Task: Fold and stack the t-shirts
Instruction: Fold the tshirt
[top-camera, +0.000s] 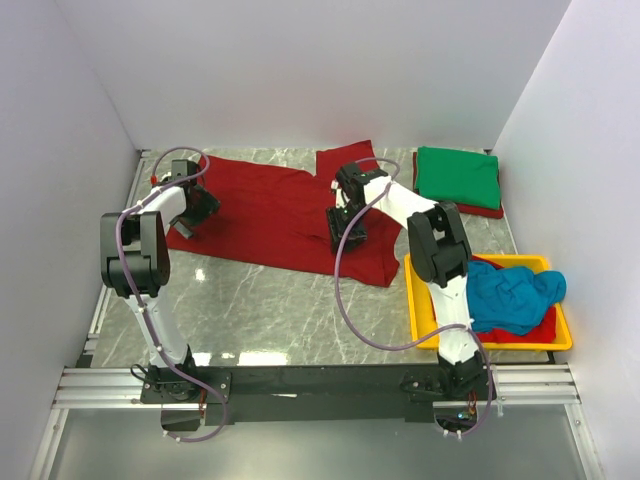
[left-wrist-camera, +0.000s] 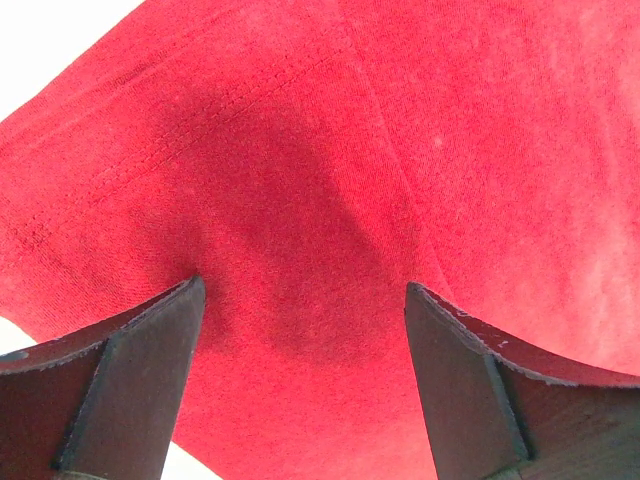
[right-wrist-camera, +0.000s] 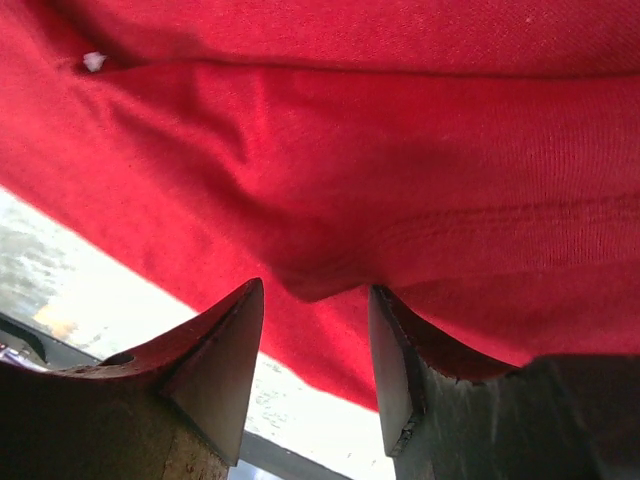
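- fingers of the left gripper (left-wrist-camera: 300, 330) stand wide apart, pressed on the dark red t-shirt (top-camera: 270, 210), gripping nothing; the right gripper (right-wrist-camera: 315, 345) sits half open with a pinch of cloth bulging between its fingers.
- shirt lies spread on the table (top-camera: 280, 310); the fold seems just starting, so next both must close and lift.
- only the top view shows the folded green t-shirt (top-camera: 458, 177) and teal t-shirt (top-camera: 515, 295) in the yellow tray (top-camera: 560, 340).

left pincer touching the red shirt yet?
Touching. Left wrist view: both fingertips press into the red shirt, dimpling the cloth between them; the left pincer stands wide open.

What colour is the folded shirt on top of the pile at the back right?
Green, clearest in the top view.
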